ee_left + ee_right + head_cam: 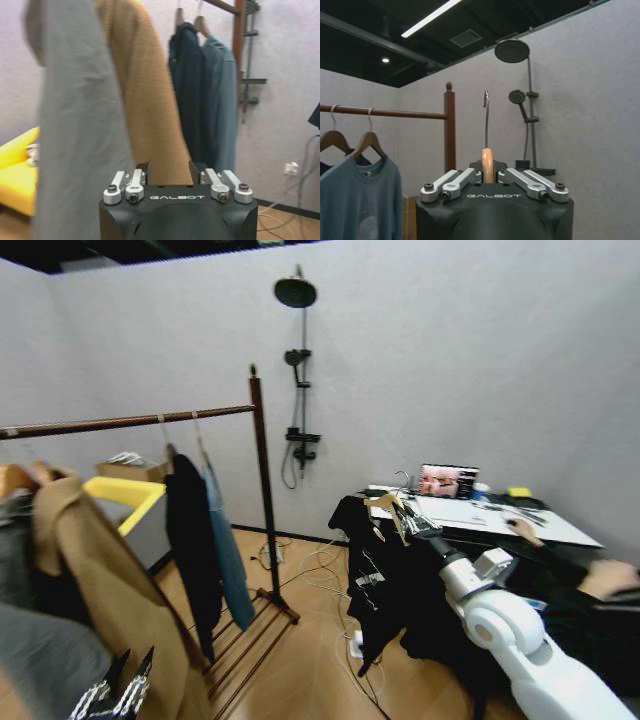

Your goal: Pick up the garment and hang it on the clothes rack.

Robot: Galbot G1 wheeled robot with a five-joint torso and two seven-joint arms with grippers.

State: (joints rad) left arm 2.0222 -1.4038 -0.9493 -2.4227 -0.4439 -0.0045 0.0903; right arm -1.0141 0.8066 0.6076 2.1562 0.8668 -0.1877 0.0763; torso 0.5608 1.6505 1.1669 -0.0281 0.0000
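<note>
Right gripper (488,172), jaws clamped on light wooden hanger (388,504); soft black garment (385,575) draped beside table (520,523), apart from reddish-brown clothes rack (262,495). Left gripper (171,172), jaws parted, empty, low near tan coat (145,90).

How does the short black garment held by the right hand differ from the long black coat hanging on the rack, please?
The garment hangs from a wooden hanger gripped by the right hand, off the rack; the long black coat hangs on the clothes rack rail. The garment sits near the desk; the coat sits beside a teal-blue shirt. The garment looks shorter. Both are dark.
</note>
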